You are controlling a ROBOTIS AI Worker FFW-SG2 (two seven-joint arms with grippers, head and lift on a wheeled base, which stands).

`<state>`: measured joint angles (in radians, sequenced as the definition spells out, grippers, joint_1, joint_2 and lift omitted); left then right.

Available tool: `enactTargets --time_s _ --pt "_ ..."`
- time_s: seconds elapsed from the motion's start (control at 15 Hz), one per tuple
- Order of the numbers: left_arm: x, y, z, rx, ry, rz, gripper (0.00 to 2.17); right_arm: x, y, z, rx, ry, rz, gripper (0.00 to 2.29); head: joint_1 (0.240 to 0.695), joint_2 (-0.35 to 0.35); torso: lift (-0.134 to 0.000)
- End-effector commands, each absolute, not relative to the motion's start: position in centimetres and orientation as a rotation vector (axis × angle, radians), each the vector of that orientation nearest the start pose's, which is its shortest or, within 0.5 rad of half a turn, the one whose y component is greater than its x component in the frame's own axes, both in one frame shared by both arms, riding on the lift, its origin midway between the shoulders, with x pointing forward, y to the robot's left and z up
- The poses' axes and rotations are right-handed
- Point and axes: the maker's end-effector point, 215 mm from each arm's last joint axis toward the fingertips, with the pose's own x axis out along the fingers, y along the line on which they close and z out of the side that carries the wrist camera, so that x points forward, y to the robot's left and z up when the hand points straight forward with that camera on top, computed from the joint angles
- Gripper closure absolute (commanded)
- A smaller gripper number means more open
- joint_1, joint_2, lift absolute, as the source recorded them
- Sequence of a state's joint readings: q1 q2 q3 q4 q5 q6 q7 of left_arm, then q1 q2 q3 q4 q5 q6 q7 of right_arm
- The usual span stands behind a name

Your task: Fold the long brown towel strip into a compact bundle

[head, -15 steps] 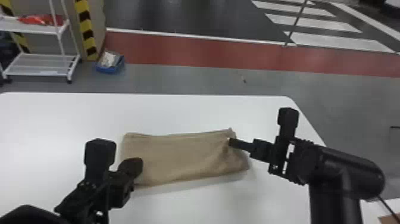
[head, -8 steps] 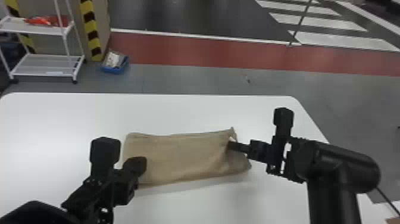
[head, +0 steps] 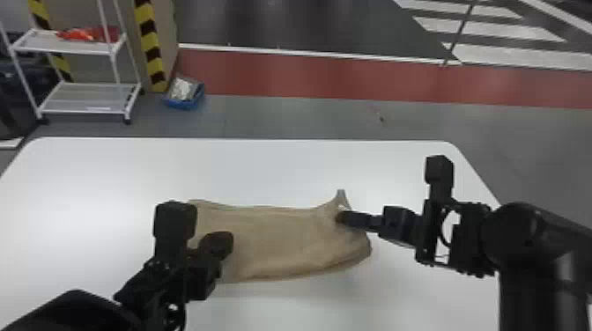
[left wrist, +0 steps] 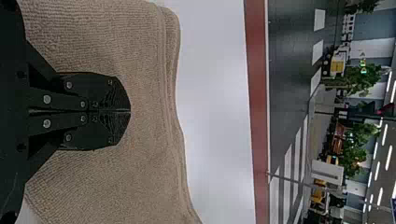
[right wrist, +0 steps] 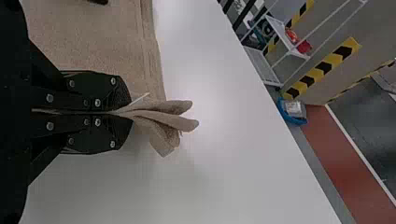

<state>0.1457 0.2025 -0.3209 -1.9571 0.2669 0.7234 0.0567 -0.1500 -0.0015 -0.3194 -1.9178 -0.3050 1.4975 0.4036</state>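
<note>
The brown towel (head: 282, 242) lies on the table as a layered rectangle, its far right corner pinched up into a small peak. My left gripper (head: 222, 244) is over its left part; in the left wrist view the left gripper (left wrist: 130, 111) has its fingers pressed together above the towel (left wrist: 140, 186), with no cloth visible between them. At the towel's right end is my right gripper (head: 341, 217). In the right wrist view the right gripper (right wrist: 126, 113) is shut on the bunched corner of the towel (right wrist: 173, 119), whose folds stick out past the fingertips.
The white table (head: 273, 171) extends around the towel, with its far edge beyond. On the floor behind stand a white wire cart (head: 83, 99) and a blue bin (head: 185, 103) at the far left, away from both arms.
The towel's right corner has bunched and risen into a peak at my right gripper, and its right end has become rounder. The head view has shifted slightly.
</note>
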Motion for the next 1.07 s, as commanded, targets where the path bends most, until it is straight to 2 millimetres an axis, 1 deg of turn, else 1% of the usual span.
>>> enactTargets --time_s 0.0,0.07,0.13,0.27,0.4,0.53,0.73,0.8,1.0 --pt "47.1 7.6 -45.1 0.002 0.559 -0.374 1.92 48.6 -18.1 -38.7 0.568 0.857 0.421 1.42 0.695 -0.134 -0.125" --pt "47.1 7.4 -45.0 0.001 0.558 -0.378 1.92 48.8 -18.2 -38.0 0.566 0.841 0.425 1.42 0.695 -0.129 -0.125" --pt "46.9 7.3 -45.0 -0.001 0.559 -0.381 1.92 49.1 -18.7 -37.7 0.569 0.83 0.415 1.42 0.695 -0.127 -0.125" --pt "46.7 8.0 -44.5 -0.003 0.55 -0.372 1.91 49.4 -19.8 -37.3 0.585 0.815 0.398 1.42 0.695 -0.13 -0.125" --pt "46.9 8.5 -43.8 -0.013 0.539 -0.371 1.91 49.7 -21.7 -37.7 0.592 0.819 0.367 1.42 0.695 -0.136 -0.125" --pt "46.9 8.5 -43.7 -0.026 0.538 -0.38 1.91 49.8 -22.5 -37.6 0.596 0.815 0.359 1.42 0.695 -0.147 -0.125" --pt "46.8 8.0 -43.6 -0.043 0.54 -0.402 1.91 50.2 -22.6 -37.1 0.596 0.803 0.36 1.42 0.695 -0.161 -0.125" --pt "46.8 7.8 -43.7 -0.047 0.543 -0.407 1.91 50.2 -22.3 -36.8 0.6 0.799 0.372 1.42 0.695 -0.163 -0.125" --pt "46.7 7.6 -45.6 -0.042 0.576 -0.408 1.92 50.5 -21.1 -35.2 0.612 0.767 0.41 1.42 0.695 -0.163 -0.125"
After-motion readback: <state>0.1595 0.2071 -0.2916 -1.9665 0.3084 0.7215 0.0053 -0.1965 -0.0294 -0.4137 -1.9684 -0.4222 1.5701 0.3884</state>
